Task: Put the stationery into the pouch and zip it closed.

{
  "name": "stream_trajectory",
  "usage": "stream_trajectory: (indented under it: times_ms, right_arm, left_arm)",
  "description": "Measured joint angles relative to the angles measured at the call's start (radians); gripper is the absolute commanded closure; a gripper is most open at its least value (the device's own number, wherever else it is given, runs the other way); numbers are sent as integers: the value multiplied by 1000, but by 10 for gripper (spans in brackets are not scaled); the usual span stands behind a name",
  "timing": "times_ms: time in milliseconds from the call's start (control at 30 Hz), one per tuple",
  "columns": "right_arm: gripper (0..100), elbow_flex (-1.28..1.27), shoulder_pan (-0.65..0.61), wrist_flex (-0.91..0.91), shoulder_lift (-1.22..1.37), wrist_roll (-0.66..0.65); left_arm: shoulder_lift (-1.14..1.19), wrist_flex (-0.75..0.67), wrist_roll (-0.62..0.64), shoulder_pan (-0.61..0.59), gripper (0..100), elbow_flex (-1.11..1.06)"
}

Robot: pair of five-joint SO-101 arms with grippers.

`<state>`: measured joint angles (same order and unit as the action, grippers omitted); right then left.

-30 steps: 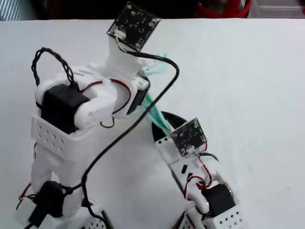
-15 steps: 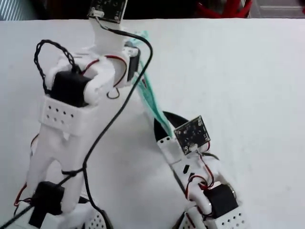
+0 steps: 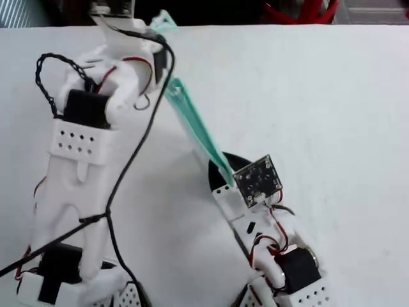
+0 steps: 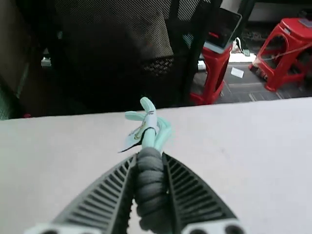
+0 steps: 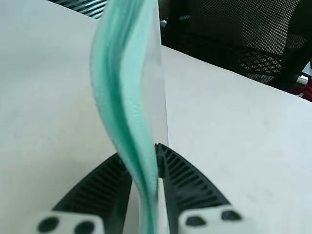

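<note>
Evidently the right gripper (image 5: 145,150) is clamping the teal pouch (image 3: 192,118) at its near end, anchoring it taut, while the left gripper (image 4: 148,155) is pinching its far end for zipping.

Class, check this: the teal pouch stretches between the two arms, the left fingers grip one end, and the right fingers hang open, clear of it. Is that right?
No. The right wrist view shows the fingers of the right gripper shut on the teal pouch, not open. The rest stands: the pouch stretches between the arms, and the left gripper grips one end.
</note>
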<state>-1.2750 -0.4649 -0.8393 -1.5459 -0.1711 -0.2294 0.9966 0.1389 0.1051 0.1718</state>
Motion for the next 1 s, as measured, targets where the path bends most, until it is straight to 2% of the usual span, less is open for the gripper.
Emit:
stream_trajectory:
  times_ms: [333,733,1000]
  right_arm:
    - [980,-9,0,0,0,0]
    - [980,-26,2,14,0,0]
    - [980,-75,5,12,3,-3]
  left_arm:
    - [89,-212,2,-103,976,-55]
    - [175,-305,2,-123,976,-55]
    - [284,-377,0,-245,976,-43]
